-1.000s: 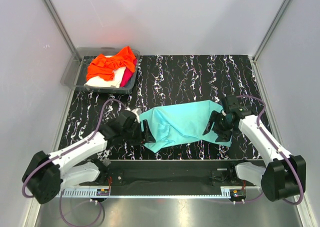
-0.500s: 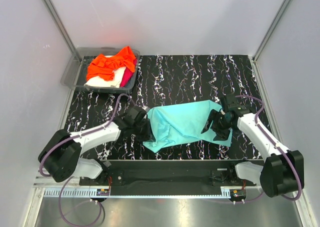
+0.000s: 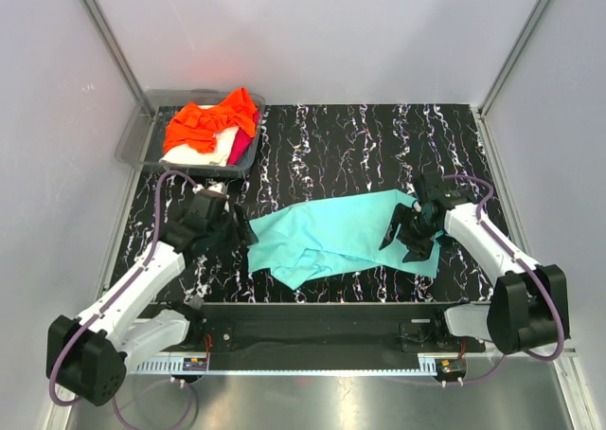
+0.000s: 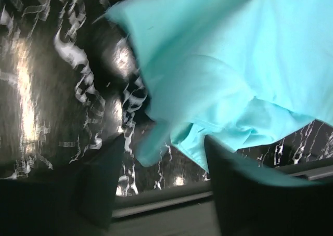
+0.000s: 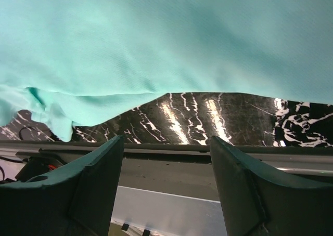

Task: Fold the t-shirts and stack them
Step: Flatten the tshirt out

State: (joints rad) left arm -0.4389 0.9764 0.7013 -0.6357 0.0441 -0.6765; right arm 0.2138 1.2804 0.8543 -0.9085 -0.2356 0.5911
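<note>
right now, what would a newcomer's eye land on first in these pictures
A crumpled turquoise cloth t-shirt sprawls across the near middle of the black white-veined table, with the open left claw at its left edge and the open right claw over its right edge. At the back left corner a bright orange shirt tops a pile in a grey plastic tray.

White walls [image 3: 331, 32], black marbled table [image 3: 360, 146]

I'm looking into a robotics lab test cell: plain white panel walls [image 3: 312, 32] on bare aluminium corner posts [image 3: 108, 37] box in a black, white-veined tabletop [image 3: 360, 146]. Purple cables [image 3: 157, 195] trail toward a pale metal mounting rail [image 3: 322, 364] along the near edge.
</note>
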